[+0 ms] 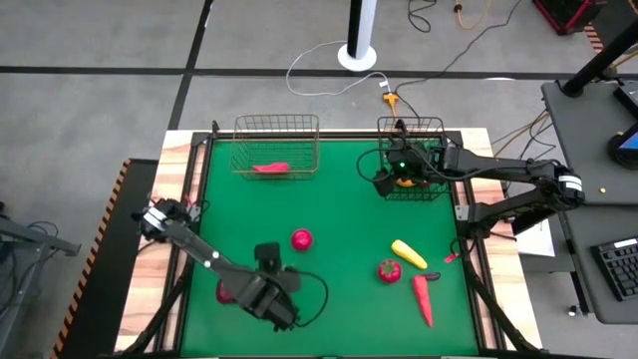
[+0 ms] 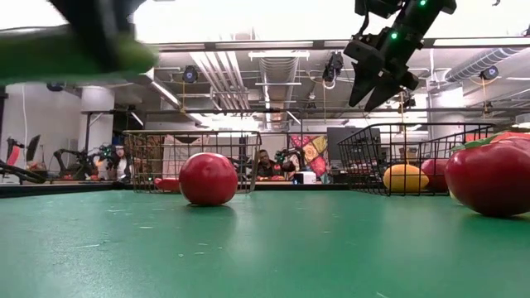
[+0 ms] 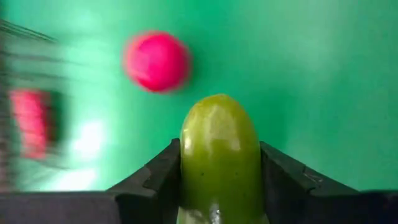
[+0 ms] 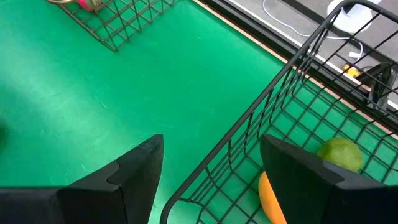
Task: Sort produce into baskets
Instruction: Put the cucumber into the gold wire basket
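My left gripper (image 1: 267, 255) is shut on a green cucumber (image 3: 219, 155) over the table's near left; in the low view the cucumber (image 2: 74, 50) is well above the table. My right gripper (image 4: 211, 165) is open and empty. Its fingers stand on either side of the dark wire basket's (image 1: 411, 160) left wall without touching it. That basket holds a lime (image 4: 341, 154) and an orange-yellow fruit (image 4: 270, 196). The tan basket (image 1: 276, 145) holds a red chili (image 1: 271, 168). A pink round fruit (image 1: 301, 239) rests on the mat. My left gripper pinches the cucumber's two long sides (image 3: 186, 168) between its two fingers. The fingers lie along it and point mostly down, tilted toward the table's right side. Its rounded end (image 3: 217, 109) sticks out past the fingertips. The cucumber is lifted clear of the table.
At the near right of the green mat lie a red fruit with a green top (image 1: 389, 270), a long yellow piece (image 1: 409, 253), a red chili (image 1: 424, 299) and a small red piece (image 1: 449, 257). A red item (image 1: 224, 292) lies under my left arm.
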You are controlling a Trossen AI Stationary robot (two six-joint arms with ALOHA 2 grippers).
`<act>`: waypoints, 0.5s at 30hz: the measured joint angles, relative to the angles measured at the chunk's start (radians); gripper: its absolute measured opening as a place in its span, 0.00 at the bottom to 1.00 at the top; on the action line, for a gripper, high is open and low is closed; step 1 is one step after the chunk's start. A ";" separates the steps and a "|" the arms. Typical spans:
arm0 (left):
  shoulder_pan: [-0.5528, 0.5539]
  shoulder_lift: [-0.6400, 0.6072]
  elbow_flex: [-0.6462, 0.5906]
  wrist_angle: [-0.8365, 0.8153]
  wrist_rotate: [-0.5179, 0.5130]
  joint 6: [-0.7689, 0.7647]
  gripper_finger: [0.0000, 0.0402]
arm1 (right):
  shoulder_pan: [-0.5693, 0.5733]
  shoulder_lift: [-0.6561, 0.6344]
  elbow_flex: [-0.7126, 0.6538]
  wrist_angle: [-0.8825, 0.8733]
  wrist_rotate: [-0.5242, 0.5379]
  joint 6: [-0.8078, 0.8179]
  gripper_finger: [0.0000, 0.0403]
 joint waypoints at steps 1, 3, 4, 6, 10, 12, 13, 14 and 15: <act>0.013 -0.002 0.023 -0.035 -0.039 0.032 0.38 | 0.000 0.000 0.000 0.000 0.000 0.000 0.65; 0.035 -0.012 0.058 -0.074 -0.123 0.110 0.38 | 0.000 0.000 0.000 -0.002 0.000 0.000 0.64; 0.045 -0.022 0.068 -0.082 -0.173 0.160 0.38 | 0.000 0.000 0.000 -0.002 0.000 0.000 0.64; 0.064 -0.051 0.069 -0.086 -0.294 0.290 0.38 | 0.000 0.000 0.000 -0.002 0.000 -0.001 0.63; 0.140 -0.135 0.042 -0.077 -0.424 0.492 0.38 | 0.000 0.000 0.000 -0.002 0.000 -0.015 0.62; 0.209 -0.191 0.023 -0.060 -0.443 0.542 0.38 | 0.000 0.000 0.000 -0.002 0.000 -0.020 0.62; 0.246 -0.219 0.011 -0.050 -0.447 0.574 0.38 | 0.000 0.000 0.000 -0.001 0.000 -0.021 0.63; 0.283 -0.251 -0.002 -0.030 -0.453 0.618 0.38 | 0.000 0.000 0.000 0.001 0.000 -0.023 0.63; 0.321 -0.283 -0.020 0.004 -0.455 0.671 0.38 | 0.000 0.000 0.000 0.003 0.000 -0.023 0.63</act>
